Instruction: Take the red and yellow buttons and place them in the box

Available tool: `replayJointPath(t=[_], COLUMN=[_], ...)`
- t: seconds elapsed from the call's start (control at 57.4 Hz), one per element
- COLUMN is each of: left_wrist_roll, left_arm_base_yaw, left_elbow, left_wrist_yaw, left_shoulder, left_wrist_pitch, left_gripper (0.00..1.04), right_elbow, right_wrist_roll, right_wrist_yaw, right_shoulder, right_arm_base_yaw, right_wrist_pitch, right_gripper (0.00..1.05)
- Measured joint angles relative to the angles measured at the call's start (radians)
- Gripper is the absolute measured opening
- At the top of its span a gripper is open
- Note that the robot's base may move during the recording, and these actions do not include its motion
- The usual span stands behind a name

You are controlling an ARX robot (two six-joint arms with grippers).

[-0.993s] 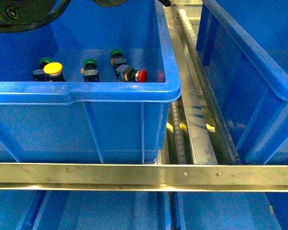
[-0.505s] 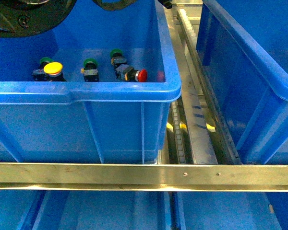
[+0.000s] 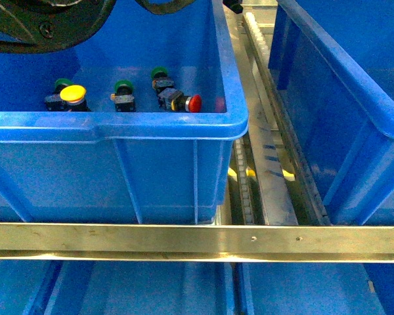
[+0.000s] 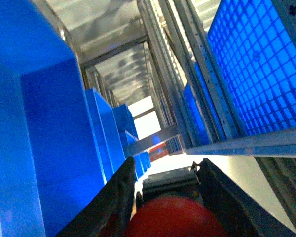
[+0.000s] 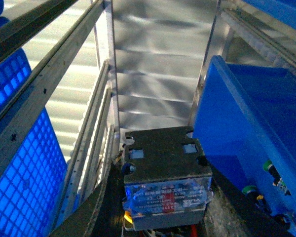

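Front view looks down and forward into open blue plastic bin (image 3: 118, 125), fairly near, both wrist views aim upward along grey metal rack (image 5: 39, 94), right wrist view shares that bin.

Saturated blue cast, soft focus, backlit glare.

In the front view we see the dark arm housing (image 3: 52, 26) in the upper left of the frame reaching further right and lower than a second ago. Its screw head (image 3: 46, 29) has slid right and down with it. The housing's lower edge now hangs closer above the yellow button (image 3: 73, 93). The second dark piece (image 3: 167, 5) at the top edge has also shifted right, and the small black part (image 3: 233, 5) beside it shows more.
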Motion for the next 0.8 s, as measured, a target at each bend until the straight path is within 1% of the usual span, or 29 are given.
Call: replayJointPath(t=[0.07,0.087,0.122,0.139,0.209,0.244,0.279,0.331,0.453,0.61,0.749,0.801], left_wrist_roll=[0.018,0.019,0.029,0.031,0.046,0.056,0.061,0.064,0.085,0.133,0.223,0.280], left_arm_base_yaw=[0.000,0.000,0.000,0.000,0.000,0.002,0.006,0.014,0.043,0.094,0.159,0.192], left_elbow=[0.000,0.000,0.000,0.000,0.000,-0.001,-0.003,-0.011,-0.049,-0.145,-0.261,-0.312], left_wrist_yaw=[-0.008,-0.009,-0.011,-0.013,-0.019,-0.027,-0.031,-0.036,-0.039,-0.032,-0.029,-0.051], left_shoulder=[0.000,0.000,0.000,0.000,-0.001,-0.006,-0.014,-0.033,-0.106,-0.237,-0.396,-0.471], left_wrist_pitch=[0.000,0.000,0.000,0.000,0.002,0.002,0.006,0.008,0.009,-0.017,-0.106,-0.174], left_gripper=[0.56,0.58,0.65,0.67,0.81,0.91,0.99,0.96,0.97,0.97,0.97,0.97], right_elbow=[-0.002,-0.002,-0.004,-0.005,-0.016,-0.024,-0.033,-0.042,-0.056,-0.067,-0.067,-0.067], right_wrist_roll=[0.000,0.000,0.000,0.000,0.000,-0.004,-0.007,-0.017,-0.045,-0.089,-0.164,-0.211], right_wrist_yaw=[0.000,0.000,0.000,0.000,0.000,0.000,0.000,0.001,0.013,0.024,0.043,0.048], right_shoulder=[-0.005,-0.006,-0.008,-0.009,-0.011,-0.011,-0.011,-0.010,-0.001,0.000,-0.011,-0.019], right_arm_base_yaw=[-0.004,-0.005,-0.009,-0.010,-0.024,-0.036,-0.048,-0.065,-0.092,-0.098,-0.092,-0.084], right_wrist_pitch=[0.000,0.000,0.000,0.000,0.002,0.003,0.003,0.003,0.002,-0.012,-0.051,-0.069], right_gripper=[0.33,0.33,0.33,0.33,0.33,0.33,0.33,0.33,0.33,0.33,0.33,0.33])
